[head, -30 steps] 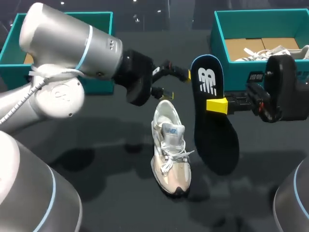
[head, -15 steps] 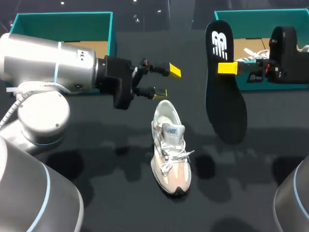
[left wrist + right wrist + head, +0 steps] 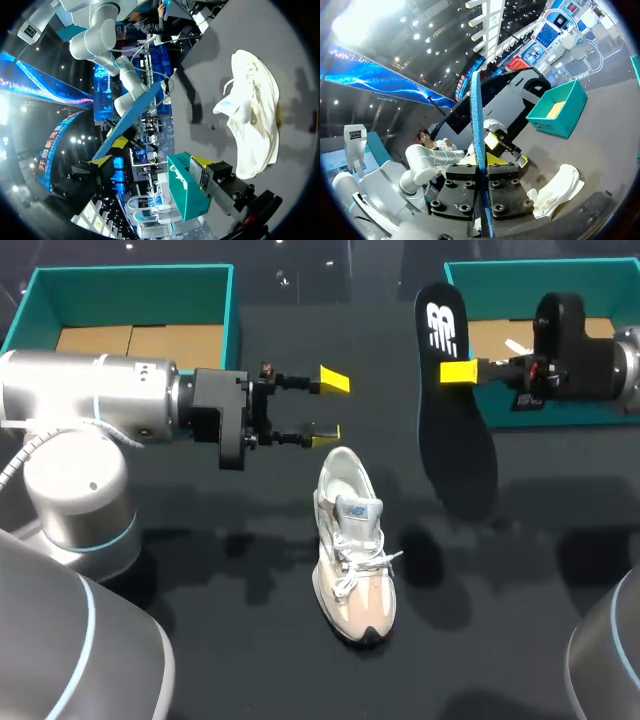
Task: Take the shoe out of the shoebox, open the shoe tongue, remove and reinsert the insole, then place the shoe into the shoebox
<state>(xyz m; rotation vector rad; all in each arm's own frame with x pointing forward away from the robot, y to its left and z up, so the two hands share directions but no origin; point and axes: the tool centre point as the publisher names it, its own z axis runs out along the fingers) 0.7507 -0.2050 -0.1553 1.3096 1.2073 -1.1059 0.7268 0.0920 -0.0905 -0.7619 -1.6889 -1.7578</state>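
Both arms have drawn back from the shoe over the last second. The left gripper (image 3: 330,406) has pulled away toward its own side. The right gripper (image 3: 455,371) has carried the insole (image 3: 455,440) down and back toward the right shoebox (image 3: 450,300). The shoe (image 3: 352,550) has not shifted.

1. Left gripper: the 2 yellow-tipped fingers stand apart with nothing between them. The shoe's heel lies just below and ahead of the lower fingertip, not touching. In the left wrist view the gripper (image 3: 152,162) looks out past the shoe (image 3: 255,115), which lies off to one side of the fingers, with the insole (image 3: 132,117) seen edge-on ahead.

2. Right gripper: clamped on the insole near its heel end. The insole hangs from the fingers above the table (image 3: 200,570), with its dark face showing in the head view and its toe end pointing down and away from the gripper. In the right wrist view the gripper (image 3: 482,160) has both fingers pressed on the blue edge of the insole (image 3: 477,125), which runs straight out ahead between them.

3. Shoe: upright on its sole on the table, between the 2 grippers and below both, with its laces loose and the tongue raised. It shows beside and below the right gripper's fingers (image 3: 555,190).

4. Left shoebox (image 3: 130,275): behind the left arm, well apart from its gripper.
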